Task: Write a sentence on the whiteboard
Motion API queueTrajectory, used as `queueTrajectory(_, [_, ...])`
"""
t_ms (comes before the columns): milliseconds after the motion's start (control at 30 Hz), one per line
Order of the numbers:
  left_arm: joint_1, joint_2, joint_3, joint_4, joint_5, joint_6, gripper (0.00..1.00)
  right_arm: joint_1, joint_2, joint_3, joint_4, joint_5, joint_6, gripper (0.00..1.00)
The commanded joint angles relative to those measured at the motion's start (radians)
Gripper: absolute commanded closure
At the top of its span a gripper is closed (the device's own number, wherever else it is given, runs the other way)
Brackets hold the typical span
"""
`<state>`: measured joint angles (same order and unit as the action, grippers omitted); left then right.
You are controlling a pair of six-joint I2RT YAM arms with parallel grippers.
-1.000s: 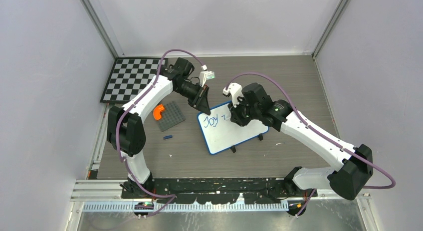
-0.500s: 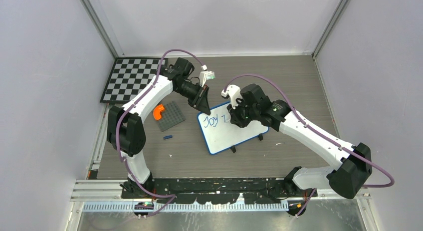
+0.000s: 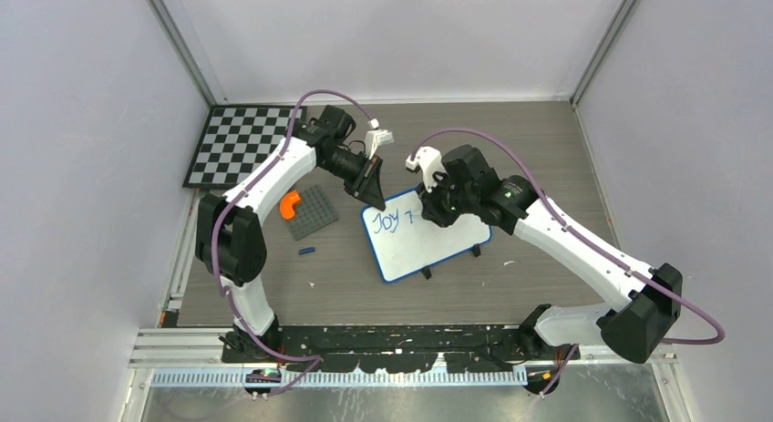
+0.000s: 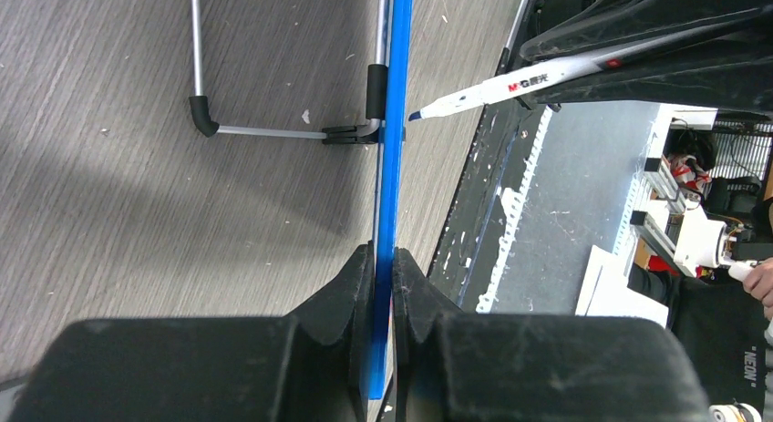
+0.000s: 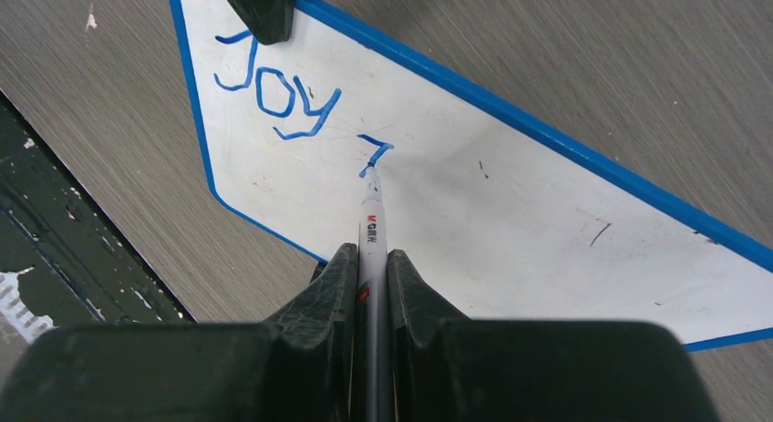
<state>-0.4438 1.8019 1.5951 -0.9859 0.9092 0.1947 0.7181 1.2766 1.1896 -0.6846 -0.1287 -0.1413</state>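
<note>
The whiteboard [image 3: 428, 244], white with a blue frame, stands tilted on the table's middle; it also shows in the right wrist view [image 5: 510, 203] and edge-on in the left wrist view [image 4: 394, 149]. Blue writing [image 5: 278, 89] reads "Joy", with a started stroke [image 5: 374, 151] right of it. My left gripper [image 3: 372, 192] [image 4: 383, 258] is shut on the board's top-left frame edge. My right gripper [image 3: 436, 211] [image 5: 369, 258] is shut on a white marker [image 5: 370, 231], whose blue tip is just off the board at the stroke. The marker also shows in the left wrist view [image 4: 492, 87].
A grey studded plate [image 3: 310, 212] with an orange curved piece [image 3: 289, 203] lies left of the board. A small blue cap [image 3: 306, 252] lies on the table below it. A checkerboard [image 3: 239, 144] lies at the back left. The board's black feet [image 3: 475, 251] point toward the front.
My right gripper has shifted slightly with the marker, and the blue stroke after "Joy" has grown. The left gripper and board have stayed put.
</note>
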Motion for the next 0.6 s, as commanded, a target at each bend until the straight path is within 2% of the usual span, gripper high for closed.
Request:
queueTrajectory(0, [-0.021,0.011,0.008,-0.011,-0.025,-0.001,1.00,0.000,-0.009,0.068,0.017,-0.002,0.002,1.00])
queueTrajectory(233, [-0.021,0.008,0.004,-0.011,-0.027,0.002,1.00,0.001,0.020,0.088,0.052,0.027,0.021,1.00])
queueTrajectory(567, [-0.021,-0.001,-0.004,-0.010,-0.031,0.005,1.00,0.000,0.042,0.032,0.083,0.067,0.004,1.00])
